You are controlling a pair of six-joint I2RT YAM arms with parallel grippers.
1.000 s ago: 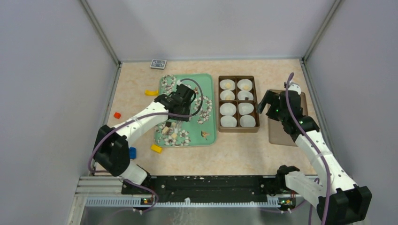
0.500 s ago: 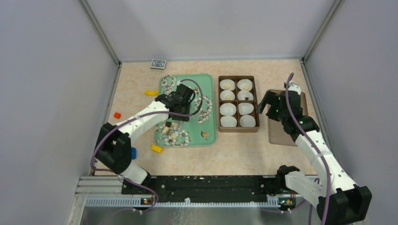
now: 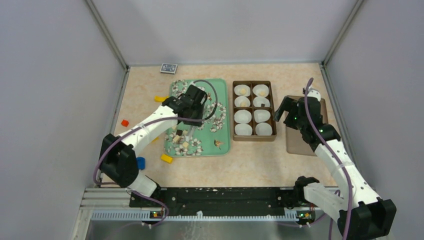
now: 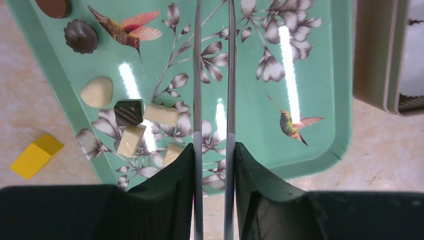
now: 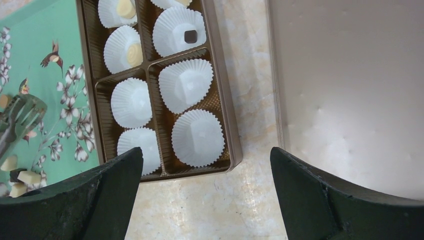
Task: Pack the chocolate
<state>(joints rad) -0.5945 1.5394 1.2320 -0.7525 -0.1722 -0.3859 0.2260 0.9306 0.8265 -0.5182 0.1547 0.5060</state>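
Several chocolates lie at the near left of the green tray (image 3: 224,87): a dark square (image 4: 128,112), cream pieces (image 4: 161,114), a cream oval (image 4: 97,91) and a dark fluted one (image 4: 80,36). My left gripper (image 4: 214,150) is shut on metal tongs (image 4: 197,75) and hovers over the tray (image 4: 320,75), right of the pieces; the tongs' tip (image 5: 22,112) most likely holds a chocolate. The brown box (image 3: 253,110) holds white paper cups; a dark square (image 5: 190,36) and cream pieces (image 5: 134,54) sit in the far cups. My right gripper (image 5: 204,152) is open and empty, just right of the box.
The box lid (image 3: 300,142) lies flat under the right arm. Yellow blocks (image 3: 166,158) (image 3: 160,98), a red block (image 3: 124,122) and a blue block (image 3: 141,162) lie left of the tray. A small dark card (image 3: 168,67) sits by the back wall.
My left gripper with the tongs has moved a little toward the far side of the tray. The right arm has not moved.
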